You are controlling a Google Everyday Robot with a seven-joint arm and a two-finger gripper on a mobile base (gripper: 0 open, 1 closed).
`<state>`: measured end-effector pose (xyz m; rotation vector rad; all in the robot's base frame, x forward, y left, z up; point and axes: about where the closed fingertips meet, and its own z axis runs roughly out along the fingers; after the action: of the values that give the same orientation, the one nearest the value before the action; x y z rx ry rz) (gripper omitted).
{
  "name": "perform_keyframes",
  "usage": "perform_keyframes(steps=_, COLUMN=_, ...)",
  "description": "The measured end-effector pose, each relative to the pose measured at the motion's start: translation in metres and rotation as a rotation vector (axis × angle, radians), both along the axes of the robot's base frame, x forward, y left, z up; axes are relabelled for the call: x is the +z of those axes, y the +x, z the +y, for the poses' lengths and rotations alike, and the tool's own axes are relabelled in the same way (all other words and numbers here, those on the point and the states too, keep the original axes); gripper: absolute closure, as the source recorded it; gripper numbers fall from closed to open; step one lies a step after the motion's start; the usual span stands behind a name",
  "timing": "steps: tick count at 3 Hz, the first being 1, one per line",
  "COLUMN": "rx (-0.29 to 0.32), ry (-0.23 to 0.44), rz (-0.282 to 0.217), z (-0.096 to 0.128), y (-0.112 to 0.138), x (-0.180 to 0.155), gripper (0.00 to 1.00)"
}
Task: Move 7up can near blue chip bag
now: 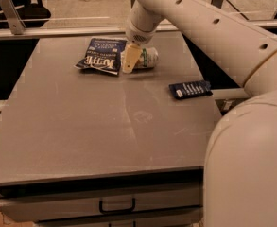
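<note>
Camera view: gripper [131, 63] near the bench's [81, 131] far edge, fingers open at the 7up can [146, 58]; its long axis runs along that edge, just beside the blue chip bag [101, 55].

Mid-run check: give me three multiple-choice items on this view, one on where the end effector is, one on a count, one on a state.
1. Where is the end effector?
A) at the 7up can, just right of the blue chip bag
B) at the near edge
C) far off to the left

2. How many items lie on the table?
A) two
B) three
C) five

3. The drawer under the table is:
A) pulled out
B) shut
C) missing

Answers:
1 A, it sits at the can beside the bag.
2 B, the bag, the can and a dark packet.
3 B, its front sits flush, handle showing.
</note>
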<state>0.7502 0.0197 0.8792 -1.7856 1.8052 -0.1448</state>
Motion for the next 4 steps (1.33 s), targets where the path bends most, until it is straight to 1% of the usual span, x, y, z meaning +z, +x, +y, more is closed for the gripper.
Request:
perform_keyframes(steps=1, rx=0.001, ry=0.005, rz=0.003, z=0.001, y=-0.001, x=0.0, gripper=0.0)
perform_keyframes(steps=2, rx=-0.004, ry=0.085, rz=-0.027, z=-0.005, y=-0.009, x=0.033, gripper=0.0)
perform_keyframes(steps=3, rx=0.008, ry=0.246, rz=-0.107, z=-0.031, y=-0.025, x=0.107, gripper=0.0)
perform_keyframes(steps=4, rx=0.035, ry=0.425, rz=-0.232, z=-0.066, y=-0.055, x=0.181, gripper=0.0)
